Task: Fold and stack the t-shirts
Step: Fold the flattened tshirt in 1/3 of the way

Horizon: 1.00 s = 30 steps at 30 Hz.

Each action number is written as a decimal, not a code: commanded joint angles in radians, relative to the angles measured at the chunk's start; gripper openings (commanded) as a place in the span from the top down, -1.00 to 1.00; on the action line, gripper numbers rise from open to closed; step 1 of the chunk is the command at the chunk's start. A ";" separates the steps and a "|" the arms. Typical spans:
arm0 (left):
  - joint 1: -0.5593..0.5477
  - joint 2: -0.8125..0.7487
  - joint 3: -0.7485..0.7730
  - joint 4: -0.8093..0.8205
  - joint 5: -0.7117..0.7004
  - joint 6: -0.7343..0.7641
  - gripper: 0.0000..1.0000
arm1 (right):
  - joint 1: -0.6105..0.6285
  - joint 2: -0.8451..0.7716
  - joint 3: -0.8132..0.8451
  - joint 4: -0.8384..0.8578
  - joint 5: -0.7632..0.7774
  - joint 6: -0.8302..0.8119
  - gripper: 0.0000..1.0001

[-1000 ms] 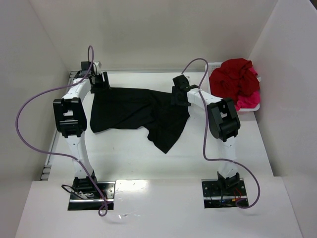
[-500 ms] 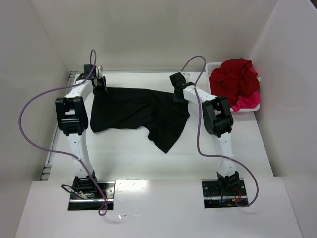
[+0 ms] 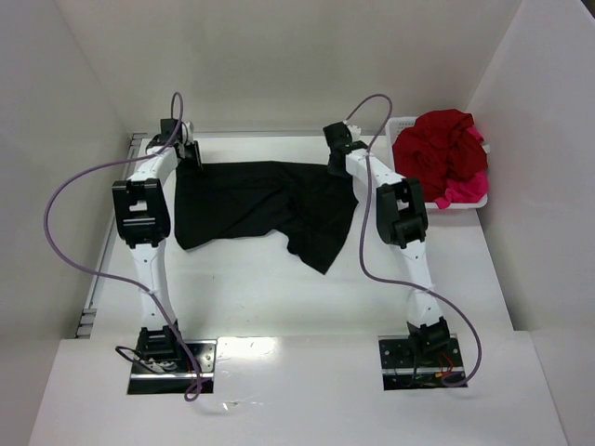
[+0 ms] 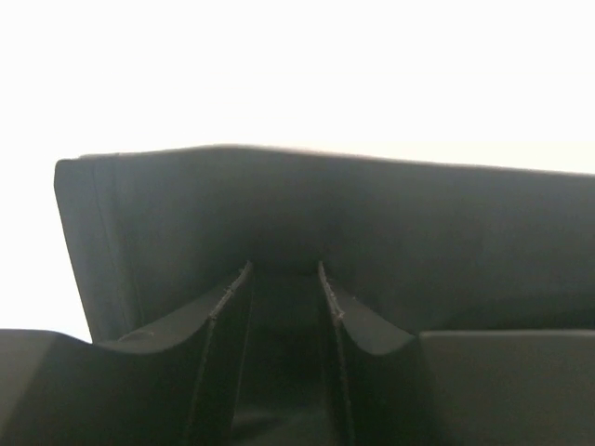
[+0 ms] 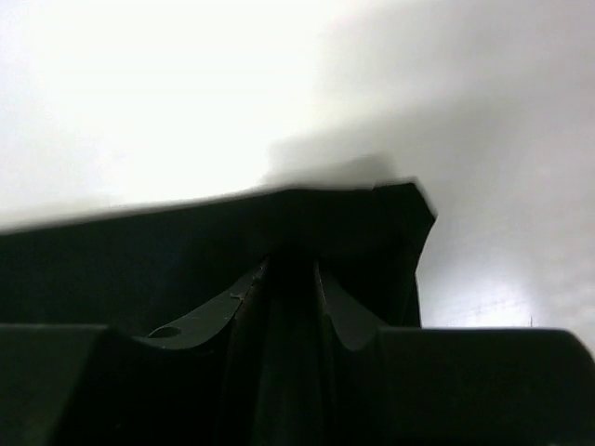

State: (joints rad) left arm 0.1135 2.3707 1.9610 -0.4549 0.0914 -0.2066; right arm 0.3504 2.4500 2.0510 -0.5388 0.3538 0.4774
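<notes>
- Black shirt (image 3: 251, 200) lies spread, a bit rumpled, on the table (image 3: 279, 288), toward 12 o'clock from the arm bases. One loose flap trails to 5 o'clock.
- Left gripper (image 3: 191, 153) sits at the shirt's far edge at 11 o'clock. In its wrist view the jaws stand narrow with dark cloth between them, so it appears to be pinching the hem.
- Right gripper (image 3: 337, 153) sits at the far edge at 1 o'clock. Its jaws are also narrow, with a bunched fold of the same cloth between them.
- Red shirt (image 3: 442, 139) and pink shirt (image 3: 465, 190) are heaped in the basket (image 3: 402, 124) at 2 o'clock, untouched.
- Handling, as a judgement: the cloth is light, limp and not fragile. It will sag and drag on the table rather than hold a shape.
- A thin pinch could slip if pulled fast.
- Best hold: both far corners at the hem or shoulder seam, where the doubled cloth gives the jaws more to bite. The pull should be even, so the edge stays taut and the trailing flap straightens.
</notes>
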 commanded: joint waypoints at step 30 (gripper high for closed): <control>-0.054 0.023 0.473 -0.296 -0.097 0.003 0.18 | -0.087 -0.221 0.020 0.045 -0.064 -0.059 -0.19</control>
State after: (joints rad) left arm 0.0639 2.6263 2.5736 -0.8040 0.0494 -0.2123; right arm 0.2684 2.4191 2.1395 -0.5888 0.2798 0.4412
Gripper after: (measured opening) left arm 0.415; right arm 0.578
